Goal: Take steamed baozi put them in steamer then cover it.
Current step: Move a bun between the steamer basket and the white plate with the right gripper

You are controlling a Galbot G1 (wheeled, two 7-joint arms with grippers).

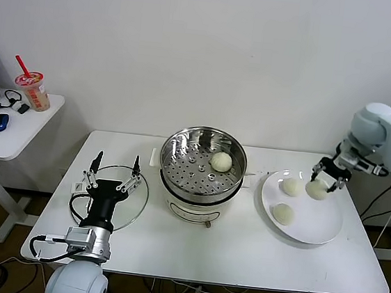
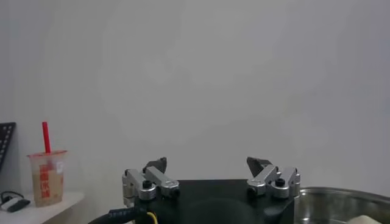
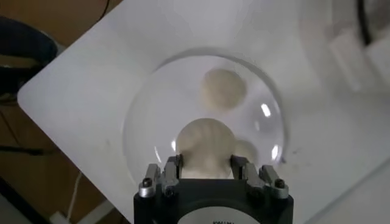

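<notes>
Nearest, left hand (image 1: 114, 167) spread above glass lid (image 1: 133, 206) on bench (image 1: 240, 256). Right hand (image 1: 329, 176) pinches one smooth white baozi (image 1: 316, 190) over plate (image 1: 313, 225); steamer (image 1: 181, 152) holds another.

The right arm, a white jointed limb ending in a black wrist, reaches in from the robot's right side, and its black-and-silver right gripper (image 1: 329, 176) points downward with its fingers (image 3: 172, 170) closed against the sides of a round white dough bun (image 3: 205, 146). The left arm rises from low at the robot's left front, forearm angled forward. Its left gripper (image 1: 113, 169) is held with both fingers spread wide apart, gripping nothing.
</notes>
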